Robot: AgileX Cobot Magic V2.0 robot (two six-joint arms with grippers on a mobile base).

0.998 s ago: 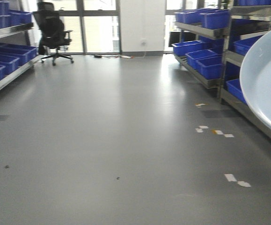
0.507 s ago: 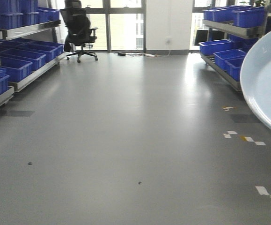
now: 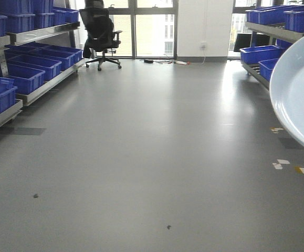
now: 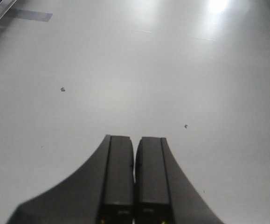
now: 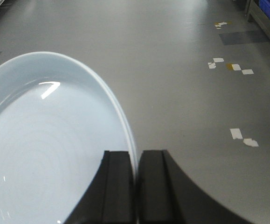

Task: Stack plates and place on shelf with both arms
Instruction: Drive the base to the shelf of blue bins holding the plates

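A large pale blue-white plate (image 5: 37,149) fills the left of the right wrist view, held on edge above the grey floor. My right gripper (image 5: 135,156) is shut on its rim, one black finger on each face. The same plate (image 3: 299,89) juts in at the right edge of the front view. In the left wrist view my left gripper (image 4: 135,142) hangs over bare floor, its two black fingers pressed together with nothing between them. Only one plate shows. No arm shows in the front view.
Metal shelf racks with blue bins (image 3: 20,79) line the left side, and more blue bins (image 3: 259,52) sit on racks at the right. A black office chair (image 3: 100,31) stands by the far windows. Tape marks (image 3: 293,168) dot the grey floor at the right.
The front view has swung left: the chair and left racks have shifted rightward and the right-hand racks have slid toward the frame edge. The plate stays at the right edge.
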